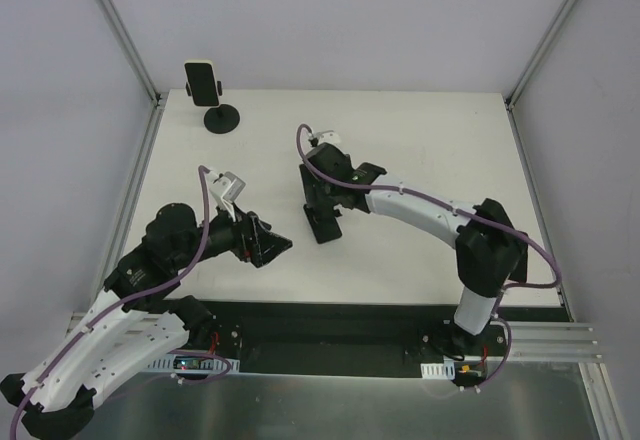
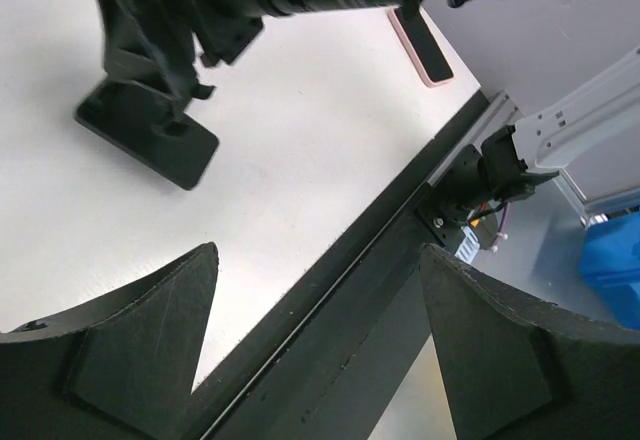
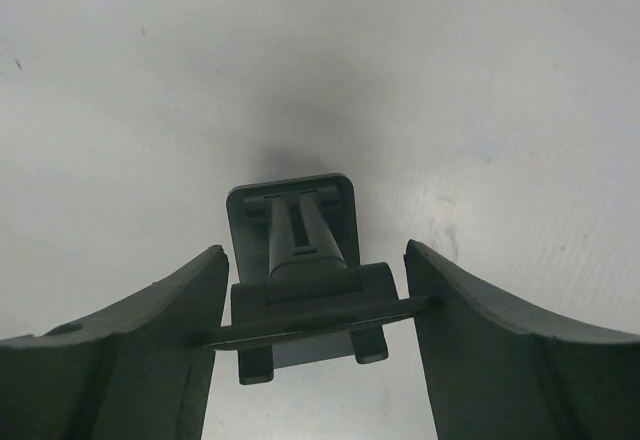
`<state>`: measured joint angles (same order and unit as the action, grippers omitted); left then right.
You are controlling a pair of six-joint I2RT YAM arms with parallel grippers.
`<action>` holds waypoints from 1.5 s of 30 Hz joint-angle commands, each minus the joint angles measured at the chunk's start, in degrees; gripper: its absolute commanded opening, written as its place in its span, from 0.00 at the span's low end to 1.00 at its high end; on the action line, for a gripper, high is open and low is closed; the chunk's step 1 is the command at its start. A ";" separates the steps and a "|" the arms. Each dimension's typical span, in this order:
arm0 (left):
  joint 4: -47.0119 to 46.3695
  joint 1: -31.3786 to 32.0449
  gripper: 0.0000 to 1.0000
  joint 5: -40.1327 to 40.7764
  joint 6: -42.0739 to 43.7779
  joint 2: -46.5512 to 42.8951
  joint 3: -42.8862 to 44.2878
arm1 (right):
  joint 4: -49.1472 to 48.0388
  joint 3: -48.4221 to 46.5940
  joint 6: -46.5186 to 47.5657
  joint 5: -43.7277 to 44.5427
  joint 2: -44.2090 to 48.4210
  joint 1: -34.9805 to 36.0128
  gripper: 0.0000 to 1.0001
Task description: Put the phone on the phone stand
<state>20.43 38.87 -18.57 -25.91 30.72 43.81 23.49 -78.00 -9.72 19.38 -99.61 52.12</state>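
Observation:
The black phone stand (image 1: 325, 228) is held over the white table near the middle. My right gripper (image 1: 322, 208) carries it. In the right wrist view the stand's (image 3: 300, 210) thin cross plate spans the gap of the right gripper (image 3: 315, 252), and both fingers touch its ends. The phone (image 2: 422, 45), pink-edged with a dark screen, lies flat on the table under the right arm; the top view hides it. My left gripper (image 1: 272, 245) hovers left of the stand, open, and the left gripper (image 2: 318, 250) has nothing between its fingers. The left wrist view also shows the stand (image 2: 150, 130).
At the back left a second phone-like device (image 1: 201, 80) sits upright on a round-based holder (image 1: 221, 119). The table's black front edge (image 2: 330, 290) runs below the left gripper. The right arm's base (image 1: 470, 335) is at the near right.

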 commanded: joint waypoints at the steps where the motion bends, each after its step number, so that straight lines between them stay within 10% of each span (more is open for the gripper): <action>1: 2.15 -0.55 0.79 5.19 1.21 -1.97 3.29 | 1.03 -13.65 -4.96 7.42 -6.89 -0.08 0.01; 9: 7.70 -0.55 0.81 13.99 0.95 -3.30 4.35 | 12.45 -41.78 -6.97 12.00 -24.04 -0.61 0.01; 18: 10.51 -0.55 0.80 24.79 -3.09 -0.40 6.02 | 13.69 -43.37 -13.40 15.77 -28.97 0.00 0.07; 21: 11.74 -0.64 0.81 26.30 -3.88 1.35 7.25 | 13.96 -45.66 -13.75 16.92 -30.55 0.44 0.15; 25: 16.65 -0.64 0.82 33.22 -1.25 4.95 10.58 | 12.12 -45.23 -13.40 14.65 -30.12 0.44 0.62; 30: 19.12 -0.64 0.92 39.48 -0.37 7.60 14.28 | 6.50 -39.17 -9.47 6.83 -25.47 0.18 0.99; 35: 19.56 -0.81 0.96 44.40 -2.56 11.20 18.66 | 1.92 -35.92 -5.41 -6.94 -16.51 -2.10 0.96; 45: 19.39 -5.47 0.95 26.22 -4.68 36.30 30.89 | -30.86 11.45 0.83 -33.51 17.69 -20.72 0.96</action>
<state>39.53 34.11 15.29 -29.76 56.97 70.85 7.42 -74.91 -11.33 1.30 -87.77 39.46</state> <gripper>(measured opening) 0.948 0.966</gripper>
